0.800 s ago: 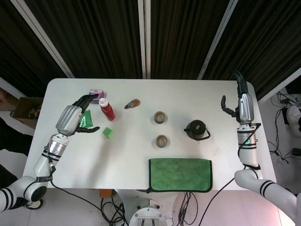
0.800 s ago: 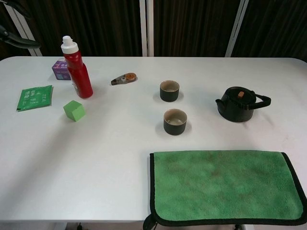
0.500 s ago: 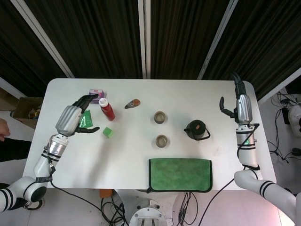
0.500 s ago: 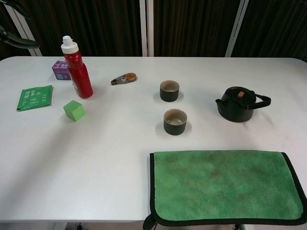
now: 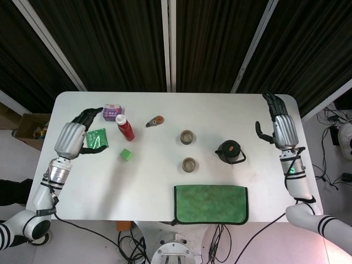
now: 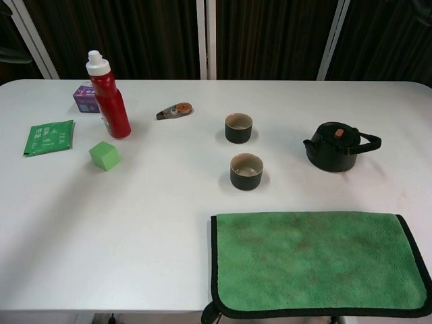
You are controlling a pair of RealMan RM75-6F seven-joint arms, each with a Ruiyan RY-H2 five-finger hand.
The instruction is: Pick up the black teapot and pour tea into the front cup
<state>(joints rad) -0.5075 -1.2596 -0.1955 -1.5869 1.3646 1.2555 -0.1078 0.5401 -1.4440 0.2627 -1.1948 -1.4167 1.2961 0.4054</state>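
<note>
- The left hand (image 5: 70,141) had moved away toward the left edge of the head view; before it hovered near the red bottle (image 5: 125,128), now it was only a little farther from it, near the green packet. Its fingers were loosely curved and it held nothing.
- In the chest view the dark fingers that were seen at the upper left had almost left the frame.
- The right hand (image 5: 279,127) had shifted only a little, at the right side of the head view, and turned slightly. Its fingers were apart and it grasped nothing.
- The black teapot (image 6: 337,146) had not moved; it stood upright at the right middle of the chest view, spout to the left, handle toward the right.
- The front cup (image 6: 246,171) stood left of the teapot and nearer the camera, just above the green cloth (image 6: 317,263); the back cup (image 6: 238,127) stood behind it.
- In my judgement, the left arm was clearing away, and the right hand, which was nearer to the teapot, was preparing the reach. The grasp was not yet begun.
</note>
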